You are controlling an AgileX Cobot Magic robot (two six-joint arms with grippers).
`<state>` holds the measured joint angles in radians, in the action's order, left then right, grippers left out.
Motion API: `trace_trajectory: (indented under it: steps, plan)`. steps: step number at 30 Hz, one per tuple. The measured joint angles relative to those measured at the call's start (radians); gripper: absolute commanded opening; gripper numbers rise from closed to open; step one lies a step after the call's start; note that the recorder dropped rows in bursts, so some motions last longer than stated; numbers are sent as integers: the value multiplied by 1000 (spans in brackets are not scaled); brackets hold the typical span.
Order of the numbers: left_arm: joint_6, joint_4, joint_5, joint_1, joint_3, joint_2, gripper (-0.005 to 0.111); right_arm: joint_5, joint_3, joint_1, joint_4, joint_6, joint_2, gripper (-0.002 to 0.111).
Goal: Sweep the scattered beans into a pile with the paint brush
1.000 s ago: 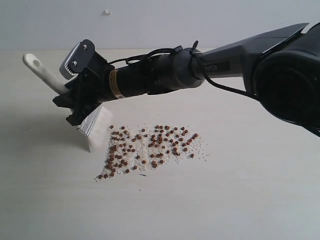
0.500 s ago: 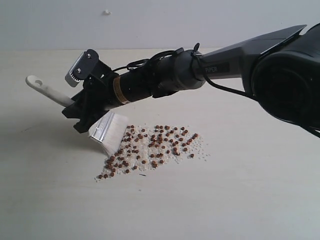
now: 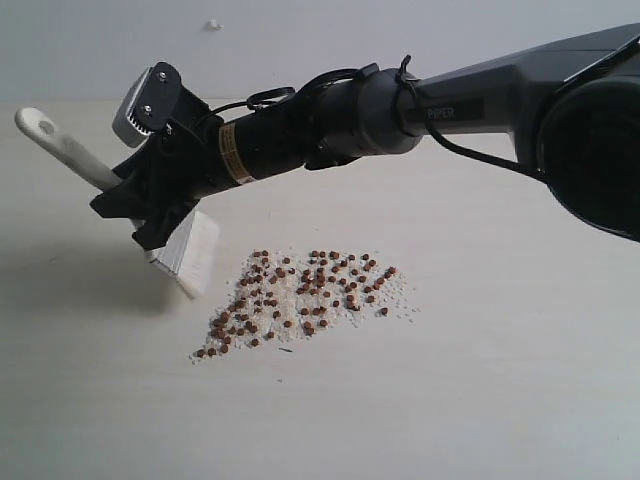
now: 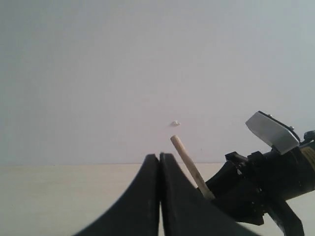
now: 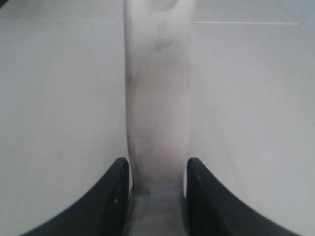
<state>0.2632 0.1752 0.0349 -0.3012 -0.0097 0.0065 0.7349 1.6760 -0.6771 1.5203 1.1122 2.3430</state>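
The beans (image 3: 305, 295) lie as a loose reddish-brown patch mixed with whitish crumbs on the pale table (image 3: 480, 380). My right gripper (image 3: 150, 205) reaches across to the left and is shut on the paint brush (image 3: 188, 252). The cream bristles point down, a short gap left of the beans. Its pale handle (image 3: 55, 140) sticks up to the left. In the right wrist view the handle (image 5: 157, 98) runs between the gripper's (image 5: 157, 169) fingers. The left gripper (image 4: 160, 157) is shut and empty, and behind it show the handle (image 4: 189, 164) and the right gripper (image 4: 246, 189).
A plain pale wall (image 3: 300, 40) stands behind the table, with a small white mark (image 3: 213, 23) on it. The right arm's dark forearm (image 3: 460, 105) stretches over the table's back right part.
Half a second ago the bristles were down at the beans' left edge. The brush has since swung back left and up, off the beans, whose left edge now sits further right.
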Motion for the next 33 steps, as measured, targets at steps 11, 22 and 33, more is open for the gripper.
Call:
trace_trajectory:
  steps: [11,22,33]
  plan:
    - [-2,0,0,0,0,0,0,119,0,-13,184,130,-1,0]
    - [-2,0,0,0,0,0,0,-4,0,-75,194,154,-12,0]
    - [-2,0,0,0,0,0,0,-142,-80,-97,189,168,-62,0]
